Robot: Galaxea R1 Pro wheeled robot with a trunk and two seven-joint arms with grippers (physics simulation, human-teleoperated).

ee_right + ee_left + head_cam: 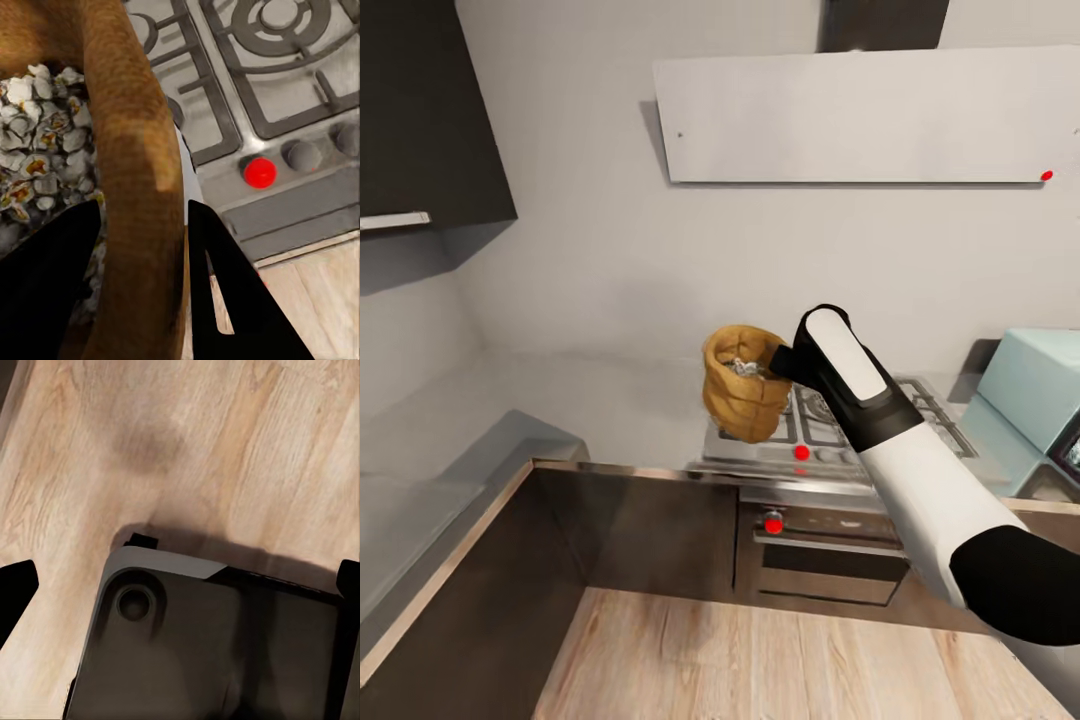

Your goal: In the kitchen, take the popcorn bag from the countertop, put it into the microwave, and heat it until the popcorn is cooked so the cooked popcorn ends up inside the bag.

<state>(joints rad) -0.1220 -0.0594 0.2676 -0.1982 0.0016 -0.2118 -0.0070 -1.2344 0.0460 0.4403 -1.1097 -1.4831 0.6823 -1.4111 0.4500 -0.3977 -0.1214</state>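
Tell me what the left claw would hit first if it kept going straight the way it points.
Most likely the robot's own grey base, which lies straight ahead in the left wrist view, with the wood floor beyond it. Depth is unclear, so how soon is hard to say.

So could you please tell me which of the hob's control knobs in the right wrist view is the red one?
It is the red knob, closest to the popcorn bag held in the right gripper; the knobs beside it are grey.
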